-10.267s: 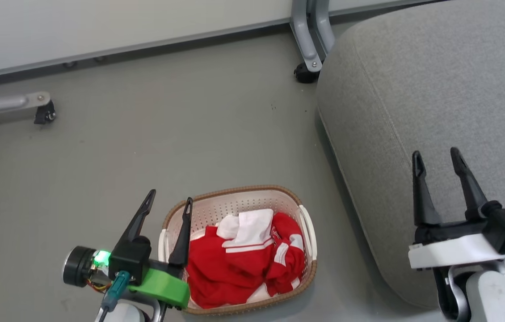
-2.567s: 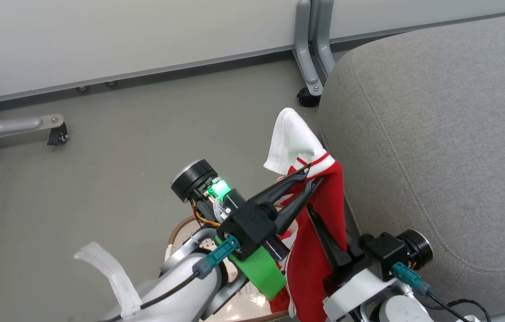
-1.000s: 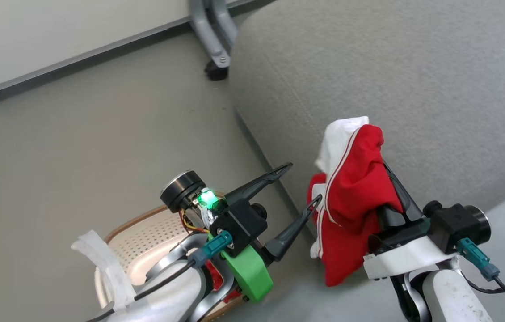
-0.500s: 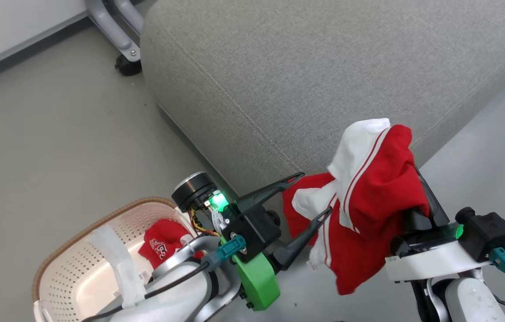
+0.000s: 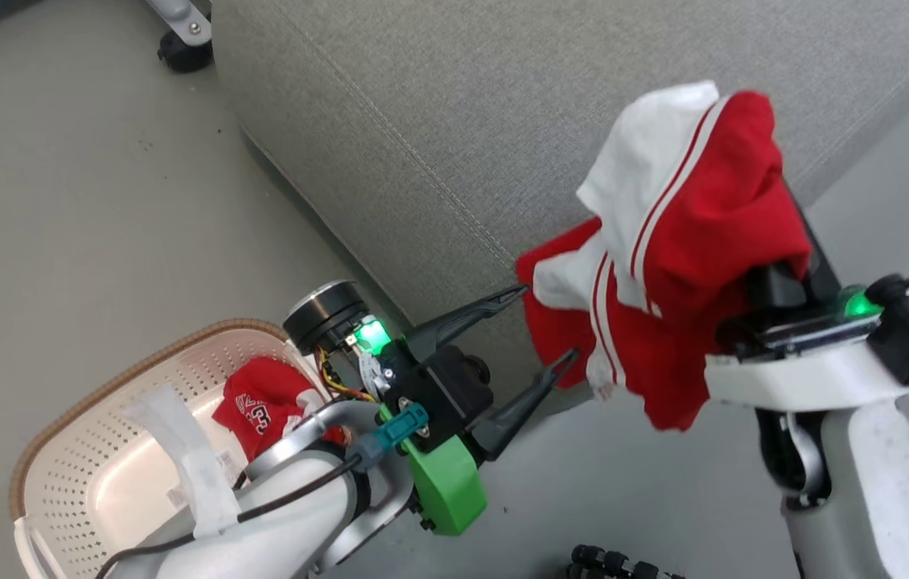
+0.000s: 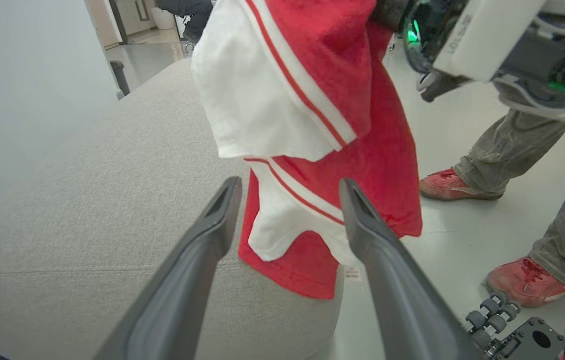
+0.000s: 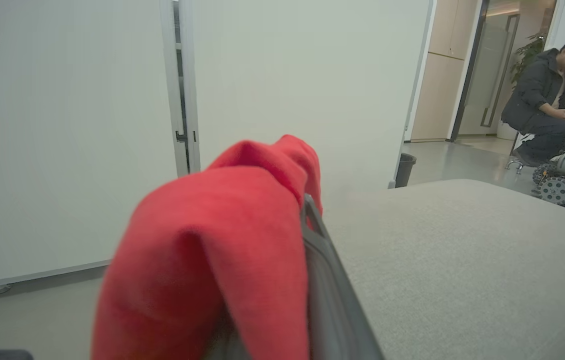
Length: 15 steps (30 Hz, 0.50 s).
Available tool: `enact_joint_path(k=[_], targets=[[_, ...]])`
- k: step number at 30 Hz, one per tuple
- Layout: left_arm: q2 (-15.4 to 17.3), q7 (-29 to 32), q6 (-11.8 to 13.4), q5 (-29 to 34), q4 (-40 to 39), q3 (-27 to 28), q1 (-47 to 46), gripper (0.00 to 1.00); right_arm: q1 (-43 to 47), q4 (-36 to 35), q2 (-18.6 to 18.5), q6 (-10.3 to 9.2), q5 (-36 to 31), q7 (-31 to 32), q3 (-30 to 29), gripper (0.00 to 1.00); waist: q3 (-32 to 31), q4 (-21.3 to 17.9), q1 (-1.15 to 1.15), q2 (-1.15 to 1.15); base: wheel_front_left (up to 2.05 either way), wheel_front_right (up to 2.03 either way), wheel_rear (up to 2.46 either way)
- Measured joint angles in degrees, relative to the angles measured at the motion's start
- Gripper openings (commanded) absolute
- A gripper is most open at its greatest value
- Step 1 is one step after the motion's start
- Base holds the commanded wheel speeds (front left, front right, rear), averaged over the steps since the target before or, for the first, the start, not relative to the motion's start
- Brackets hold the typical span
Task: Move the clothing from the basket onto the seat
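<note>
Okay, seat [image 5: 503, 96]: huge grey fabric cushion with stitched seams. Its rounded corner sits just past the fingertips of the left gripper [image 5: 549, 322], and its top stretches out ahead and to the right of the right gripper [image 7: 305, 210].
basket [image 5: 100, 386]: cream perforated tub with a brown woven-look rim, on the floor behind and below the left gripper's wrist, partly hidden by that forearm.
red-and-white garment [image 5: 688, 241]: bunched up and draped over the right gripper's fingers, with a white panel and red stripes up top and a red tail dangling clear of the floor. It hangs just in front of the left gripper's tips, by the seat's corner. Can't tell if the hem brushes the seat.
second red garment [image 5: 257, 398]: crumpled inside the basket with some white print showing, tucked in behind the left gripper's wrist.
right gripper: fingers pressed together, pinching the red-and-white garment and mostly buried under it. One dark finger pokes out beside the cloth in its wrist view.
left gripper: fingers spread wide, tips aimed at the hanging cloth and close to it, not closed on it.
person's shoes [image 6: 455, 185]: red, under olive trouser legs, on the floor off to the right of the left gripper's fingers in its wrist view.
</note>
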Motion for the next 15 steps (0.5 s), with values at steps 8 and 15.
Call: enact_joint_path(k=[8, 15], targets=[[2.7, 4.4, -0.6, 0.7, -5.8, -1.1, -5.4, 1.00, -18.6, -1.1, -0.1, 0.01, -4.9, 0.0, -8.2, 0.00, 7.2, 1.5, 0.00, 0.00, 0.00, 0.00, 0.00], [3.8, 6.2, -1.1, 2.0, -9.6, -1.7, -12.8, 1.00, -33.1, 2.6, -6.9, 0.02, -5.2, 0.0, -16.0, 0.00, 15.0, 4.3, 0.01, 0.00, 0.00, 0.00, 0.00]])
